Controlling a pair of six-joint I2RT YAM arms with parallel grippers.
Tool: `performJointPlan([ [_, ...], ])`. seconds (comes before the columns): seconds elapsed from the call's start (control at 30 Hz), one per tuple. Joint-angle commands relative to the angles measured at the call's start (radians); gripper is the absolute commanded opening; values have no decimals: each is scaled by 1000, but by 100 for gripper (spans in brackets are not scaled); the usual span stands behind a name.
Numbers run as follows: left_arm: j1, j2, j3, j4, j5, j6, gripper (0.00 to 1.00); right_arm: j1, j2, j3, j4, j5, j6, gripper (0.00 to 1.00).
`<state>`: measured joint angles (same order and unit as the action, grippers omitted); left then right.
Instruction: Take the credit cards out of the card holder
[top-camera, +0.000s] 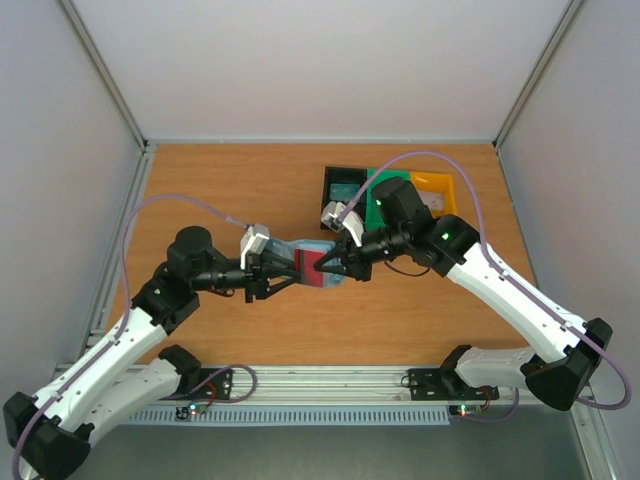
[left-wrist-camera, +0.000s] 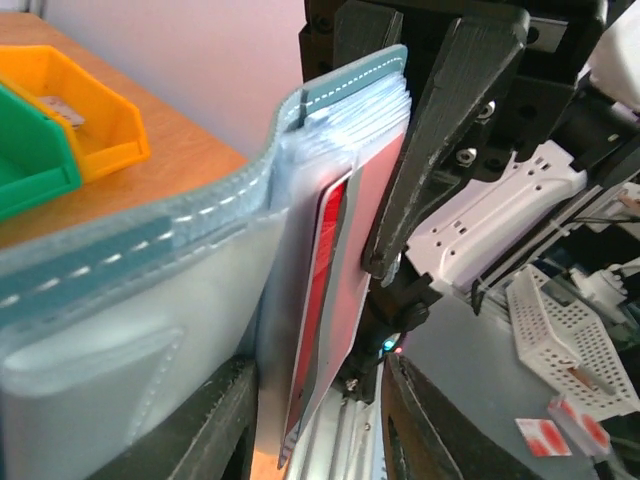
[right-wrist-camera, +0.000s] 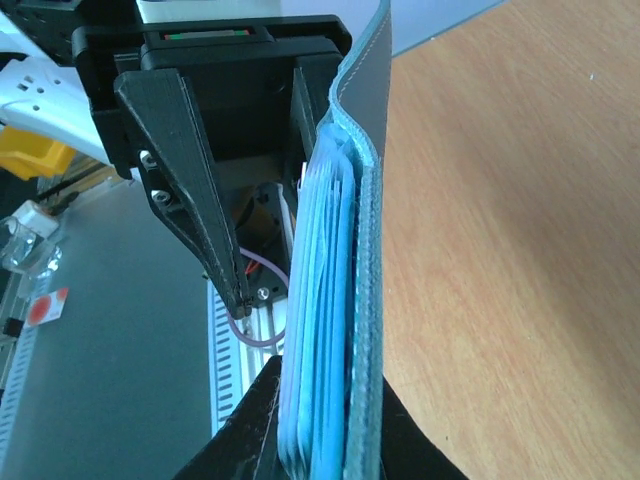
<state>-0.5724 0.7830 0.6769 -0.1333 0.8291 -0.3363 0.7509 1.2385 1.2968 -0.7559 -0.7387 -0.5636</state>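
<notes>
The blue-grey card holder (top-camera: 318, 256) hangs above the table's middle between both grippers. In the left wrist view it (left-wrist-camera: 150, 250) is folded open, and a red credit card (left-wrist-camera: 322, 290) sticks out of its pocket stack. The card also shows in the top view (top-camera: 312, 268). My right gripper (top-camera: 336, 262) is shut on the pocket half (right-wrist-camera: 325, 330); its fingers flank that half at the bottom of the right wrist view (right-wrist-camera: 325, 455). One of its fingers (left-wrist-camera: 440, 150) presses on the card side. My left gripper (top-camera: 293, 272) is open, its jaws apart around the card's lower edge (left-wrist-camera: 320, 440).
A black bin (top-camera: 345, 186), a green bin (top-camera: 385, 186) and a yellow bin (top-camera: 437, 188) stand in a row at the back right of the wooden table (top-camera: 220, 190). The green bin (left-wrist-camera: 30, 160) and yellow bin (left-wrist-camera: 85, 110) also show in the left wrist view.
</notes>
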Motion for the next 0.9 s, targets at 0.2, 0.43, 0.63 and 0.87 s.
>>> performJointPlan([
  [0.2, -32, 17, -7, 272, 66, -50, 0, 22, -19, 23, 34, -168, -46, 1],
  [0.43, -29, -2, -25, 301, 99, -64, 0, 20, -5, 16, 37, -147, -38, 5],
  [0.63, 1, -29, -26, 249, 76, -76, 0, -44, -41, -51, 91, -203, 1, 27],
  [0.87, 34, -36, -40, 217, 61, -77, 0, -64, -99, -90, 78, -200, -5, 31],
])
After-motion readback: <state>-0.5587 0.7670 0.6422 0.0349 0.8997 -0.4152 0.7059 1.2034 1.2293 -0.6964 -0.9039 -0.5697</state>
